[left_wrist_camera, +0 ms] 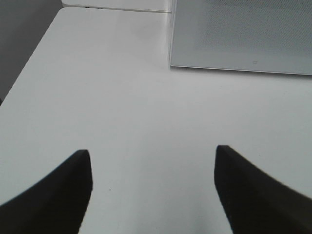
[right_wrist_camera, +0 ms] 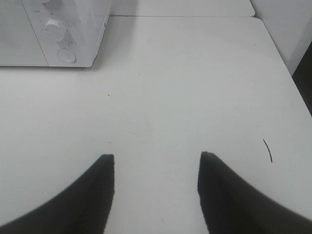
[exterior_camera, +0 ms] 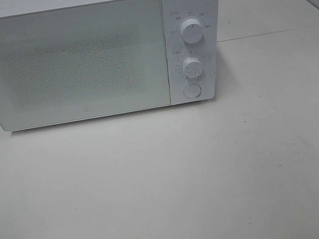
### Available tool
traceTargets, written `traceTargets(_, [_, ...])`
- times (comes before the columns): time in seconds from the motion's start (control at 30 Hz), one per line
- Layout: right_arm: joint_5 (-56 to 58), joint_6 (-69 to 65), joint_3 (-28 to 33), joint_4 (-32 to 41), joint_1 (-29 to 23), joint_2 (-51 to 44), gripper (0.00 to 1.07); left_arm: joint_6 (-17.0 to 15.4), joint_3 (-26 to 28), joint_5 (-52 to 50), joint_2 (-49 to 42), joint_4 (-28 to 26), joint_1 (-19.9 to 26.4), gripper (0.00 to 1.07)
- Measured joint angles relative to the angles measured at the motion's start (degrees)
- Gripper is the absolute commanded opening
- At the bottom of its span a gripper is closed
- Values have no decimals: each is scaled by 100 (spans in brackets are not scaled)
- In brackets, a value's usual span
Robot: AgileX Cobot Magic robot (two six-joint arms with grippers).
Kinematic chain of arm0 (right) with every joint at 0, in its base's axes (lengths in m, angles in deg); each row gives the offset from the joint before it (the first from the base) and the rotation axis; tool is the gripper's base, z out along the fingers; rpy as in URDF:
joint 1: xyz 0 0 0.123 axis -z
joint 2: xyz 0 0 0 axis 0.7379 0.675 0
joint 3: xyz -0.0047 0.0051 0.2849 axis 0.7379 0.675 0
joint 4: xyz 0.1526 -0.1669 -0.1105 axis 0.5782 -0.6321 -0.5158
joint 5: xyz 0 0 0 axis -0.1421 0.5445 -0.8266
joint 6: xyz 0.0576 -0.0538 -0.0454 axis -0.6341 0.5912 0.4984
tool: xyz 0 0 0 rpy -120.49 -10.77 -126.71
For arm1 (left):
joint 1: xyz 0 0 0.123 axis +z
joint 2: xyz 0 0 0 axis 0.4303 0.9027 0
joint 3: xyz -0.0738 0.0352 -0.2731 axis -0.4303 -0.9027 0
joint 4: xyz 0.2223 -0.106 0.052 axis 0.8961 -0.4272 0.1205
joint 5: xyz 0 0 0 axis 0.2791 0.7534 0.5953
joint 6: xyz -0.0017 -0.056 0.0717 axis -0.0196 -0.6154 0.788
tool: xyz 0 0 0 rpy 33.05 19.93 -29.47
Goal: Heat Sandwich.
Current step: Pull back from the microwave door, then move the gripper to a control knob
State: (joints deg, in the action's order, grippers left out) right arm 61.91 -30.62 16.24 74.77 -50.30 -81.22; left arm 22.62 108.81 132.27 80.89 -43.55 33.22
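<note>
Microwave (exterior_camera: 79,53): white, door shut, on white surface (exterior_camera: 168,183). Left jaws: wide apart, holding nothing. Right jaws: apart, holding nothing, above the surface

The microwave (exterior_camera: 90,52) sits on the table (exterior_camera: 169,189) toward eleven o'clock. Its door (exterior_camera: 65,64) lies at nine o'clock of the panel (exterior_camera: 210,5), where the upper dial (exterior_camera: 192,31), lower dial (exterior_camera: 192,66) and button (exterior_camera: 192,90) run twelve to six.

Your left gripper (left_wrist_camera: 151,148) holds its two dark fingers (left_wrist_camera: 58,195) spread wide apart, clasping nothing. Your right gripper (right_wrist_camera: 155,154) is parted too, its fingers (right_wrist_camera: 234,195) standing a little closer together, also holding nothing.
</note>
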Motion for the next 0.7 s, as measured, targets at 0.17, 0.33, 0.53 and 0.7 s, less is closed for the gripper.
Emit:
traceTargets(0.17, [0,0,0,0,0,0,52,0,0,0,0,0,0,68])
traceTargets(0.33, [0,0,0,0,0,0,52,0,0,0,0,0,0,68])
traceTargets(0.53, [0,0,0,0,0,0,52,0,0,0,0,0,0,68])
traceTargets(0.7, [0,0,0,0,0,0,56,0,0,0,0,0,0,68])
